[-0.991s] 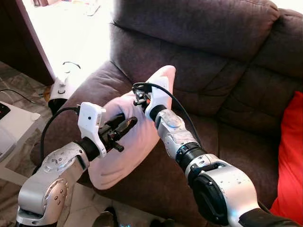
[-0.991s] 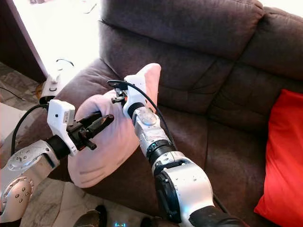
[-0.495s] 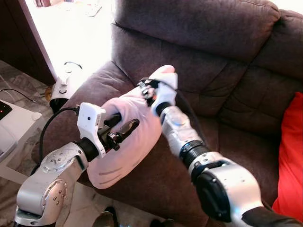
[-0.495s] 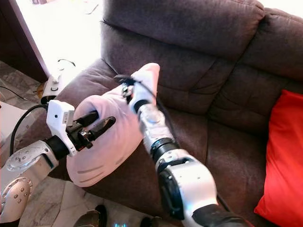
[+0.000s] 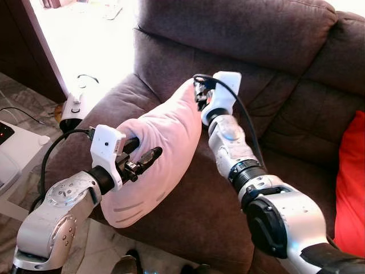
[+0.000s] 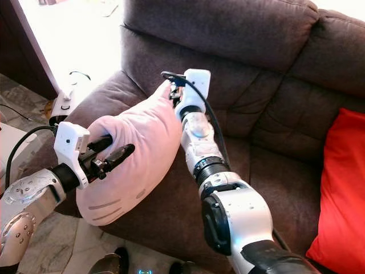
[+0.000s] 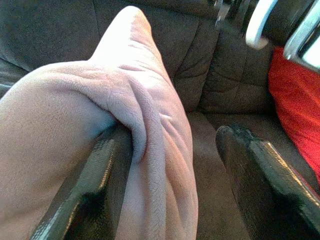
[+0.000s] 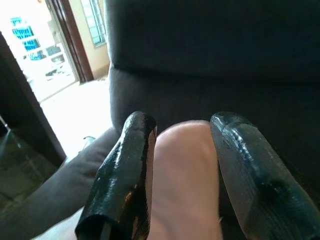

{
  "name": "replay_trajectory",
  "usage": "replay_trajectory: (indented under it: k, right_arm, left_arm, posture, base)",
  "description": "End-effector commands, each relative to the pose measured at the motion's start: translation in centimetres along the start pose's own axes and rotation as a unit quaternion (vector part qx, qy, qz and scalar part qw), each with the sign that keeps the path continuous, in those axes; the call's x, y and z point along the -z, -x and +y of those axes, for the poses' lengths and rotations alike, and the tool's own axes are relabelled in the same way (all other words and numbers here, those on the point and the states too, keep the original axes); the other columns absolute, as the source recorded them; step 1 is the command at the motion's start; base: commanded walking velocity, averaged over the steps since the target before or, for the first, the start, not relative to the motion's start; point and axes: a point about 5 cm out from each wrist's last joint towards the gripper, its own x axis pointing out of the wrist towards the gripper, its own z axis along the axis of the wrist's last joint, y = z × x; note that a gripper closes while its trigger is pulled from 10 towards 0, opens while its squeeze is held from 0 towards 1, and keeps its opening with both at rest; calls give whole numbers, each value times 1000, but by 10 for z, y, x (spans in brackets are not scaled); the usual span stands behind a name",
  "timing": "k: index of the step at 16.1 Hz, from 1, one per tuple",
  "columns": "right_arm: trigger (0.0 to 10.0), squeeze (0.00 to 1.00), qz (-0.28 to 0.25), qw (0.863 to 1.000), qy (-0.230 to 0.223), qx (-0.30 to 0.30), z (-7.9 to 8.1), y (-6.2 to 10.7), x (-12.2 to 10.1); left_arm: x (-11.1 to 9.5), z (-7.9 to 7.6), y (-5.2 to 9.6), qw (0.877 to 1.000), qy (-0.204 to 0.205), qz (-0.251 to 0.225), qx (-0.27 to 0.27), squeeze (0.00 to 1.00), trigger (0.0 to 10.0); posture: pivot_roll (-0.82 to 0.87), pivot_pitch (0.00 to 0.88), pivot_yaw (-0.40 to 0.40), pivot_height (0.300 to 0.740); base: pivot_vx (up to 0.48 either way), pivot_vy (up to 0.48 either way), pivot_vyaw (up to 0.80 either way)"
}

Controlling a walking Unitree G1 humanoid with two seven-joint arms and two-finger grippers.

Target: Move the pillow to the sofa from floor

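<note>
Since a second ago the pillow (image 5: pixel 154 154) has stayed nearly where it was, and the right gripper (image 5: pixel 198 98) has been carried from mid-cushion up toward the sofa's backrest.

From the head views, the pink pillow is seen resting on the seat of the brown sofa (image 5: pixel 256 51) — slanted, its upper tip near the backrest, its rounded lower end hanging past the seat's front edge. The upper tip is between the open fingers of the right gripper, whose white camera housing sits just above the fabric. The left gripper (image 5: pixel 140 157) is placed at the pillow's lower half, one black finger pressed into the fabric and the other lying across its outer face. A red cushion (image 6: pixel 342 188) is leaned at the sofa's far right, well apart from the pillow. A white device with a cable (image 5: pixel 71 108) is seen on the floor beside the sofa's arm.

From the left wrist view, a fold of the pillow (image 7: pixel 125 125) is bunched against one finger (image 7: pixel 100 185), while the other finger stands clear of the fabric — the fingers are held fairly wide, so a firm grasp cannot be told.

From the right wrist view, the pillow's tip (image 8: pixel 182 180) is between the two open fingers (image 8: pixel 125 170), not gripped, with the dark backrest behind.
</note>
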Motion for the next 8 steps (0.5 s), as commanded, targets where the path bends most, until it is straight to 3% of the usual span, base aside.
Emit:
replay_trajectory:
  k: [1,6,8]
  right_arm:
    - [10000,0,-30,999,3,9,-7,-3,-15]
    - [10000,0,-31,999,13,40,-32,3,-8]
    - [10000,0,-18,998,25,56,-47,10,2]
  left_arm:
    - [11,-2,0,999,-15,39,14,0,10000]
    - [26,1,12,991,-61,113,47,0,10000]
    - [35,22,10,982,-105,154,-20,0,10000]
  posture:
    - [202,195,-171,740]
    - [200,173,-159,740]
    - [201,161,-155,740]
  base:
    - [0,0,0]
    - [0,0,0]
    - [0,0,0]
